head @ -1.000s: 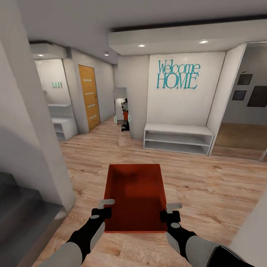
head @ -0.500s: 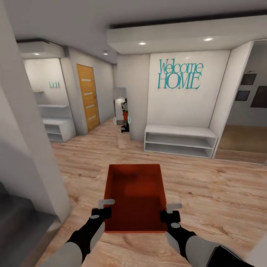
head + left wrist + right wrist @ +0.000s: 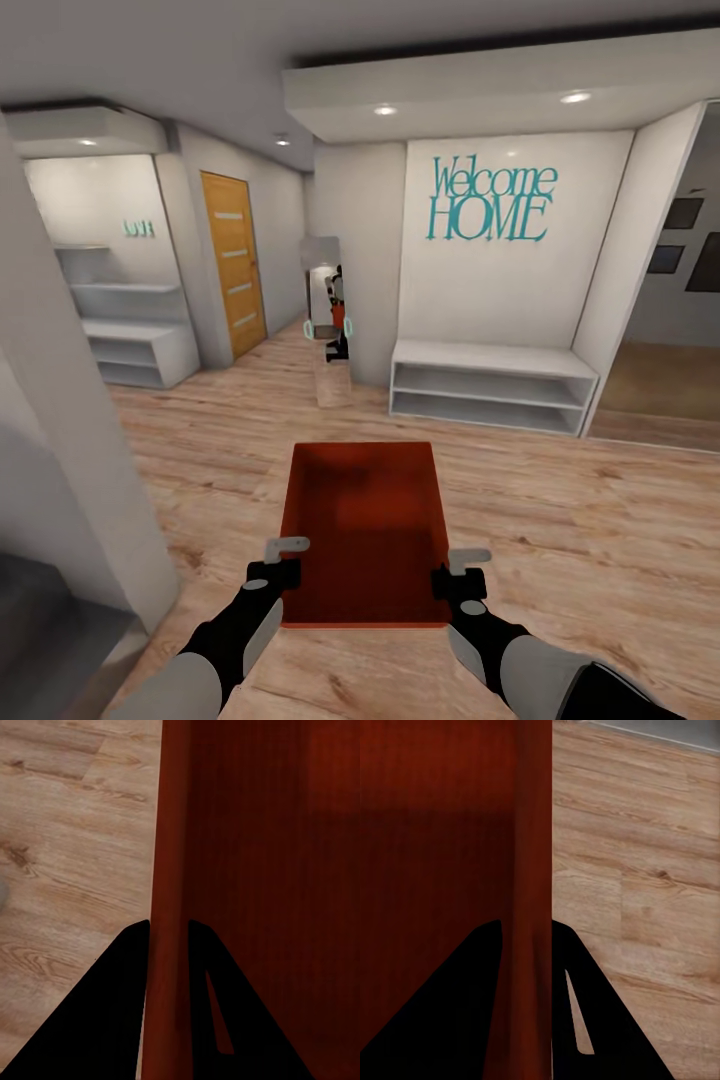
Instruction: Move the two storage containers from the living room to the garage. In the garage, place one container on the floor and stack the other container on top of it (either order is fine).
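Light wood plank floor (image 3: 560, 520) underfoot, white walls around, recessed ceiling lights overhead. Straight ahead, teal "Welcome HOME" lettering (image 3: 490, 203) on the wall above a low white open shelf unit (image 3: 490, 385). To the left of that, a tall narrow mirror (image 3: 332, 335) leaning against the wall, and farther left an orange wooden door (image 3: 232, 262) and another set of white shelves (image 3: 125, 320) in an alcove. Close at the left, a white pillar (image 3: 70, 440) with a dark grey surface at its foot. At the far right, an opening onto a room with dark frames on its wall. Held out in front at the centre of the head view, above the planks: one orange-red storage container (image 3: 364, 530), open-topped and empty inside. Left gripper (image 3: 283, 560) clamped on the container's left side wall, right gripper (image 3: 452, 568) clamped on its right side wall, both near the end closest to the robot. Seen from each wrist, black fingers (image 3: 124, 1005) straddling the thin red wall, one inside the box and one outside; likewise the right fingers (image 3: 570, 1005), pressed against the wall on both faces.
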You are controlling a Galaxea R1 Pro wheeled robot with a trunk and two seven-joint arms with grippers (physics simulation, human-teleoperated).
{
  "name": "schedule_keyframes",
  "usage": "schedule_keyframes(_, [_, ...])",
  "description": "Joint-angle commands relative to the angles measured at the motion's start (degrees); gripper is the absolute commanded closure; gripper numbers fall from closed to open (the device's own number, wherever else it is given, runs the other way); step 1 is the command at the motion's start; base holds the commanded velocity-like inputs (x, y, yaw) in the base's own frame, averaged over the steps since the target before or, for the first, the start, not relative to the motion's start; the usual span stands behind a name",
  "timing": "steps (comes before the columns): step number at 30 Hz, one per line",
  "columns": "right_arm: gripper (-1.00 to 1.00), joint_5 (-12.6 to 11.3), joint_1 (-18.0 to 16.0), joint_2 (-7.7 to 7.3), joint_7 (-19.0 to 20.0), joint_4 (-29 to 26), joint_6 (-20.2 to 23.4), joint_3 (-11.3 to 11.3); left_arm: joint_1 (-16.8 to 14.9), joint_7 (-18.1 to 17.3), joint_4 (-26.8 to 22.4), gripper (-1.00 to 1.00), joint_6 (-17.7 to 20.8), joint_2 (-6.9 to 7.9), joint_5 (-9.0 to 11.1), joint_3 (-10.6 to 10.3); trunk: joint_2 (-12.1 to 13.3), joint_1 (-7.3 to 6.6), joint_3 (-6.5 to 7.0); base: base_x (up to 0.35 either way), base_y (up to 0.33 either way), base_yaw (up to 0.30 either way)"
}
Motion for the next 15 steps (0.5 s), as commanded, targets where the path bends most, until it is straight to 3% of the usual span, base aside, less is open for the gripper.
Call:
schedule_keyframes(1, [1.00, -0.45, -0.08, -0.44, -0.16, -0.03, -0.58, -3.64, -0.03, 1.09, -0.07, 1.00, 0.43, 0.27, 0.18, 0.82, -0.10, 0.06, -0.11, 0.322, 0.000, 0.000])
schedule_keyframes(7, [1.00, -0.45, -0.08, -0.46, -0.16, -0.03, -0.58, -3.69, -0.03, 1.08, -0.08, 1.00, 0.43, 0.27, 0.18, 0.83, -0.10, 0.06, -0.11, 0.322, 0.000, 0.040])
schedule_keyframes(15, [1.00, -0.45, -0.08, -0.53, -0.16, -0.03, -0.58, -3.71, -0.03, 1.08, -0.08, 1.00, 0.43, 0.27, 0.18, 0.81, -0.10, 0.06, -0.11, 0.322, 0.000, 0.231])
